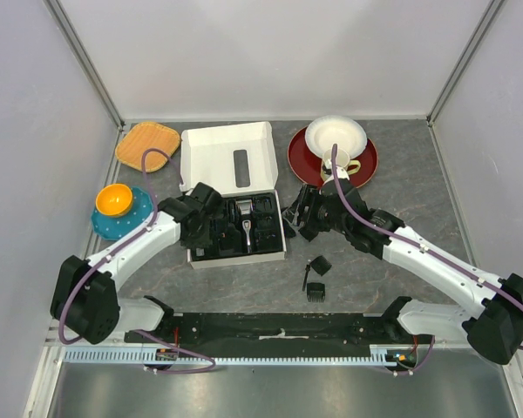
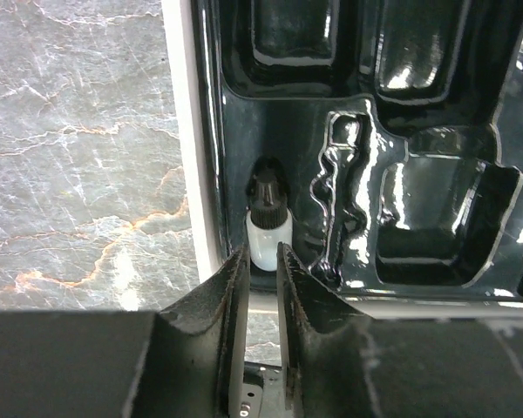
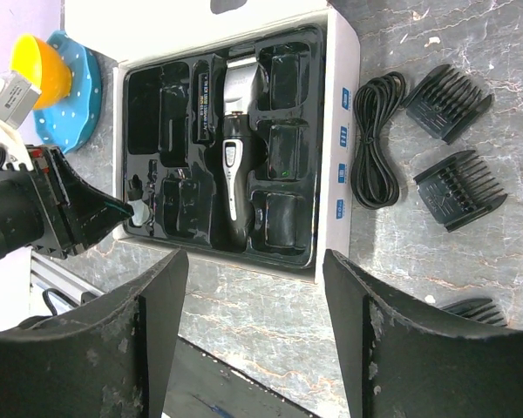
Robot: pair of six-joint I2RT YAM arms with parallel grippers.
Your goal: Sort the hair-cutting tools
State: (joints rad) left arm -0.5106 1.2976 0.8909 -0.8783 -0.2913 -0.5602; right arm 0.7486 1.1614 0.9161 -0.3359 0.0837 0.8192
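Observation:
The black and silver clipper (image 3: 233,165) (image 1: 244,228) lies in the black tray of the white box (image 1: 235,259). Several tray pockets are empty. Comb attachments lie loose on the table (image 3: 447,100) (image 3: 460,187) (image 1: 315,292). A small white bottle (image 2: 268,233) with a black cap lies in a slot at the tray's left edge. My left gripper (image 2: 261,254) (image 1: 216,228) has its jaws close together, tips just above the bottle's lower end. Right of the box, my right gripper (image 3: 254,257) (image 1: 295,216) hovers wide open and holds nothing.
A coiled black cable (image 3: 376,139) lies beside the box. The box lid (image 1: 227,157) stands open behind the tray. At the left are a yellow bowl (image 1: 115,200) on a blue plate and an orange mat (image 1: 148,144). A white bowl (image 1: 336,135), cup and red plate (image 1: 307,164) stand behind my right arm.

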